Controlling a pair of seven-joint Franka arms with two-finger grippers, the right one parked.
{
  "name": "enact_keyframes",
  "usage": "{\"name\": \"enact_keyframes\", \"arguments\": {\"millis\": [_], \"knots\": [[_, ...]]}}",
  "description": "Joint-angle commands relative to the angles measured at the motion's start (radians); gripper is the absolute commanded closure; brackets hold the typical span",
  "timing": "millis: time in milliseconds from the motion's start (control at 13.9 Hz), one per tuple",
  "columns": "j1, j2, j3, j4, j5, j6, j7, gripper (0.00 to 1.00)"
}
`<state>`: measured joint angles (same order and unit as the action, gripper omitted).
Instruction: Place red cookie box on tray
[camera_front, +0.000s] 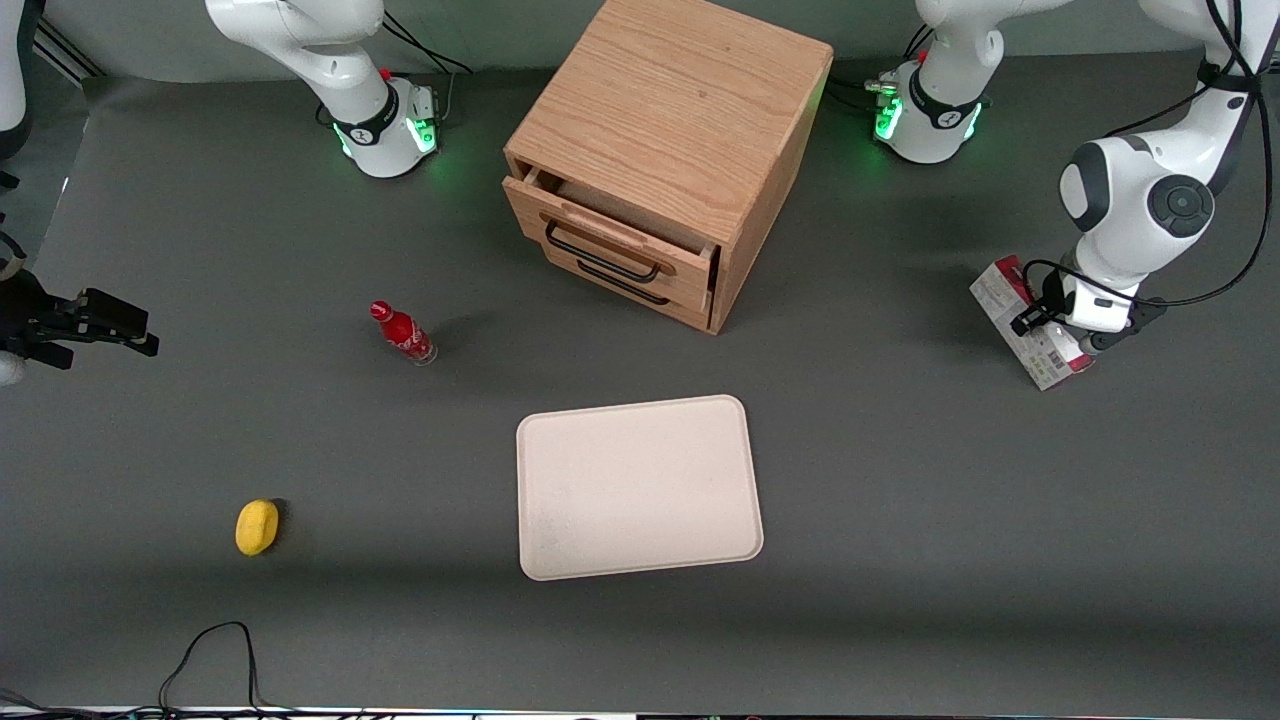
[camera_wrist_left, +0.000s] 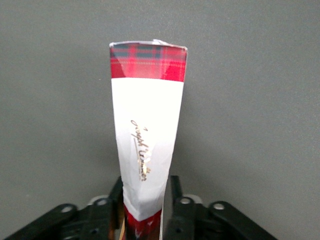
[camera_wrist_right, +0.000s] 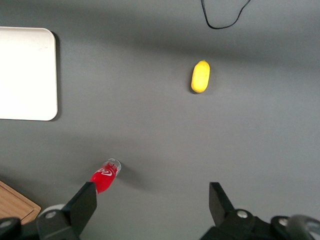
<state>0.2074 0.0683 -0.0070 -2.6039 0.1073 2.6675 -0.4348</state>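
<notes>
Tray sits low centre of the front frame; box at right edge.
My claw pinches the box's end, long axis pointing away; tray lies toward the parked arm.

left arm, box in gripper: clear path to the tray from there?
Probably yes. The gripper is shut on the red cookie box, toward the working arm's end of the table. Only bare table surface lies between it and the tray; the cabinet stands farther from the front camera.

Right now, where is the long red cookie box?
The long red cookie box sits between the gripper fingers at the working arm's table end, apart from the pale tray.
</notes>
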Motion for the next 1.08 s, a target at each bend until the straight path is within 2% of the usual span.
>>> {"name": "enact_keyframes", "arguments": {"millis": [0, 144, 287, 503, 575, 646, 1006], "knots": [[0.000, -0.012, 0.004, 0.001, 0.022, -0.014, -0.010, 0.87], [-0.002, -0.031, 0.005, 0.011, 0.022, -0.053, -0.012, 0.86], [-0.005, -0.089, 0.001, 0.091, 0.022, -0.235, -0.012, 0.86], [-0.023, -0.120, -0.016, 0.379, 0.022, -0.669, -0.012, 0.87], [-0.025, -0.113, -0.018, 0.489, 0.022, -0.799, -0.007, 0.91], [-0.029, -0.108, -0.019, 0.566, 0.018, -0.881, -0.002, 1.00], [-0.065, -0.038, -0.019, 0.810, 0.011, -1.070, -0.002, 0.99]]}}
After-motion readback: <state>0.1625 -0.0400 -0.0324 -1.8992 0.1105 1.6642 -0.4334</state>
